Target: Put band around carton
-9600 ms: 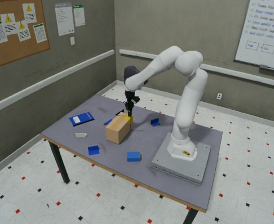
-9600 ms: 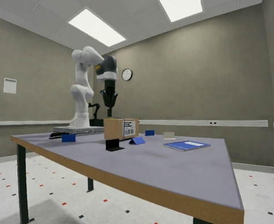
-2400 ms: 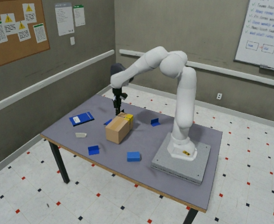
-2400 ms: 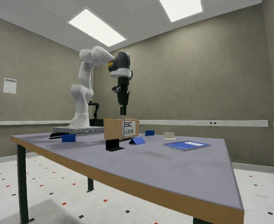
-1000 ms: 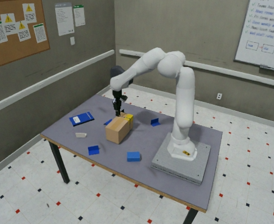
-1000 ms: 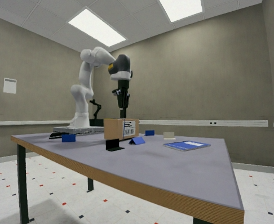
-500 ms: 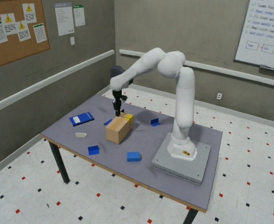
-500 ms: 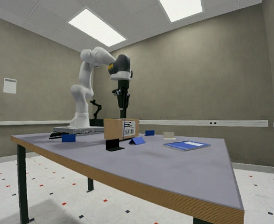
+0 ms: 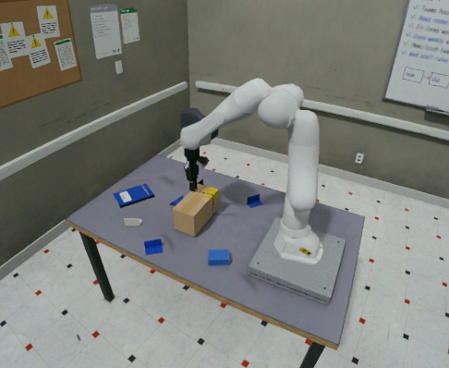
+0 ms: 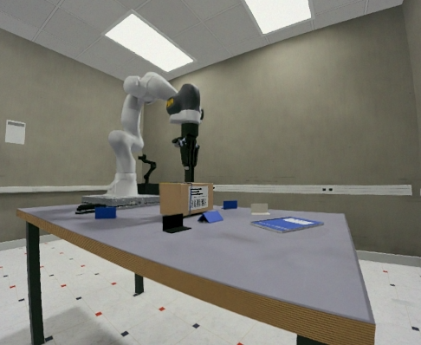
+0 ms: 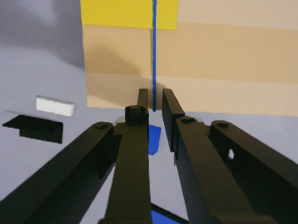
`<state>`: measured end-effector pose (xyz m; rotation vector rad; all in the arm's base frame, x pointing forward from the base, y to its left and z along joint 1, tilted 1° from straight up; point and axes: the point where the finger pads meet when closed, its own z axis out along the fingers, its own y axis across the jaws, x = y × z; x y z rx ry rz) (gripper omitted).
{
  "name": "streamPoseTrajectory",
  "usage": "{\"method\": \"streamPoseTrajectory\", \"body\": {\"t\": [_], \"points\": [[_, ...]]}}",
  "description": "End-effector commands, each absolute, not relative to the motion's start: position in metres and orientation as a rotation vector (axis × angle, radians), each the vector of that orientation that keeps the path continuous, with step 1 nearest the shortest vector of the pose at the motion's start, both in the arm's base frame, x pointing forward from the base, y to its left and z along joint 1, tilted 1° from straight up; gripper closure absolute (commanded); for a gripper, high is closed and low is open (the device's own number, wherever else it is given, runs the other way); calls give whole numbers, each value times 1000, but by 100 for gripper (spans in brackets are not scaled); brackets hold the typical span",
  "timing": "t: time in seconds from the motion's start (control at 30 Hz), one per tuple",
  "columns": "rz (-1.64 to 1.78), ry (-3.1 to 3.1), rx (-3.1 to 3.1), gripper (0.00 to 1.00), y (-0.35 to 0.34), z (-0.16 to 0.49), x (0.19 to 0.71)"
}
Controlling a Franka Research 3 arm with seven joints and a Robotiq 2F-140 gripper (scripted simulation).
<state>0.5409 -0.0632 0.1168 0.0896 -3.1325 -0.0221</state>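
The brown carton stands level on the grey table. A yellow corner guard sits on its far top corner. A thin blue band runs straight across the carton top, over the guard's edge. My gripper points straight down at the carton's top edge on the end away from the guard. Its fingers are nearly together, with only a narrow gap that lines up with the band. I cannot see them pinching the band.
A blue booklet, a white block and several blue pieces lie around the carton. A small blue tent-shaped piece lies right by the carton. The robot base stands on the right.
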Motion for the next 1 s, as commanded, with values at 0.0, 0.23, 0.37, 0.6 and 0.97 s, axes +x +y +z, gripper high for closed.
{"method": "streamPoseTrajectory", "body": {"t": [0.0, 0.23, 0.37, 0.6, 0.97], "points": [[-23, -3134, 95, 82, -64, 116, 541], [-23, -3134, 95, 82, -64, 115, 541], [-23, -3134, 95, 82, -64, 115, 541], [-23, -3134, 95, 82, -63, 113, 541], [-23, -3134, 95, 82, -63, 112, 541]]}}
